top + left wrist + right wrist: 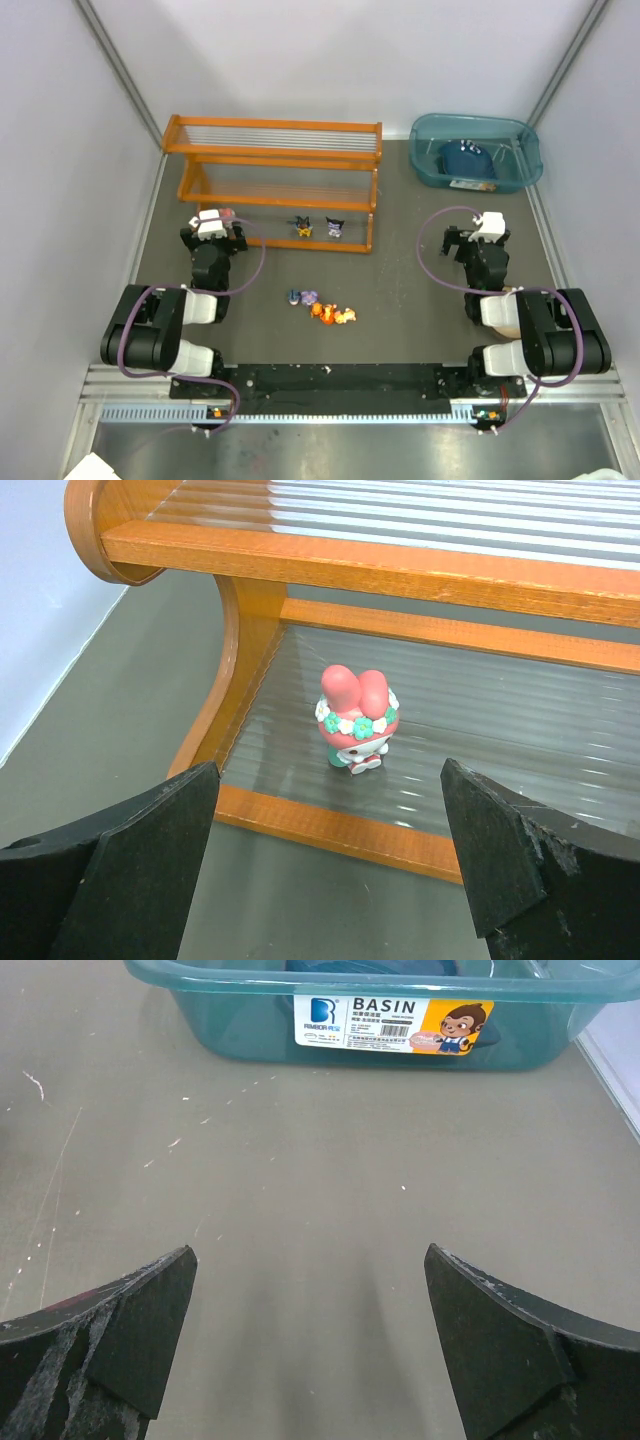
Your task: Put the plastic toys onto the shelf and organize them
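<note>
Orange shelf [275, 180] fills the upper left centre of the top view, its rods silvery. Two toys [302, 227] stand side by side on its lowest tier, right of the middle. More toys lie in a small heap [322, 308] on the desk [400, 300] at the frame's centre, between the two arms. The left tool [213, 214] sits at the lowest tier's left end; the right tool [487, 222] is at right of centre, below a teal bin [425, 165] in the upper right that holds a dark blue item [466, 160].

From the left wrist, a pink toy [357, 720] stands upright on the shelf's [400, 570] lowest tier, near the left post. The left tool [328, 810] has its fingers [150, 850] wide apart at the lower corners, holding nothing.

From the right wrist, the bin [250, 1010] runs along the top edge with a label [392, 1022] reading BASIN. The right tool [310, 1260] is spread wide over bare desk [300, 1160], empty.
</note>
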Tool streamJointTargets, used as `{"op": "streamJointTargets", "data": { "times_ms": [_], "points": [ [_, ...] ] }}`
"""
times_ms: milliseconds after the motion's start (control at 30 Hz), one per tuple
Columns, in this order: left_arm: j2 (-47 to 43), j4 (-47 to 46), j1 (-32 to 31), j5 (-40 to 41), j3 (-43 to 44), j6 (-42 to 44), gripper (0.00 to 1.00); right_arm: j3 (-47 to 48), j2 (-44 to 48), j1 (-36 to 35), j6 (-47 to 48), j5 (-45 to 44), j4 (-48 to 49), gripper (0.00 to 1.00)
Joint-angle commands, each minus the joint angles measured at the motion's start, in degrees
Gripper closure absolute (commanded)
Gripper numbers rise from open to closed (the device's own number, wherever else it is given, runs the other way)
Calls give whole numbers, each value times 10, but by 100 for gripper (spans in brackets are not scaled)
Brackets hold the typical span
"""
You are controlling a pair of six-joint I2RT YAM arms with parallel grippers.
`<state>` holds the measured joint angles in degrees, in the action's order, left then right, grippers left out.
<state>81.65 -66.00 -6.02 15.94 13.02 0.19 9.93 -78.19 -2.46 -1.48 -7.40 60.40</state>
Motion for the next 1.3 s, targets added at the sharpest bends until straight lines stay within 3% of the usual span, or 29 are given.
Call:
{"op": "streamJointTargets", "data": {
  "times_ms": [0, 400, 500, 600, 767, 967, 1067, 1167, 1233, 1267],
  "points": [
    [4, -30, 1, -2, 3, 0, 1, 18, 1, 5, 0, 4, 19, 1],
    [2, -31, 0, -2, 2, 0, 1, 17, 1, 4, -1, -2, 23, 1],
    [-28, -39, -4, 12, -11, 3, 1, -3, 9, 4, -30, -71, 59, 1],
    [-86, 30, -21, 65, -5, 0, 1, -22, 31, 3, -46, -108, 60, 1],
    [-198, 252, -34, 76, 39, -61, 1, -42, 34, 4, -43, -106, 102, 1],
    [-283, 318, -67, 85, 41, -61, 1, -48, 33, 5, -35, -101, 115, 1],
    [-321, 372, -77, 73, 52, -67, 1, -21, 59, -6, -34, -119, 25, 1],
    [-343, 412, -84, 55, 59, -83, 1, 50, 111, -10, -53, -174, -151, 1],
    [-358, 453, -86, 40, 67, -98, 1, 67, 139, -10, -56, -177, -172, 1],
    [-372, 479, -87, 36, 73, -115, 1, 71, 153, -11, -76, -175, -228, 1]
  ]
}}
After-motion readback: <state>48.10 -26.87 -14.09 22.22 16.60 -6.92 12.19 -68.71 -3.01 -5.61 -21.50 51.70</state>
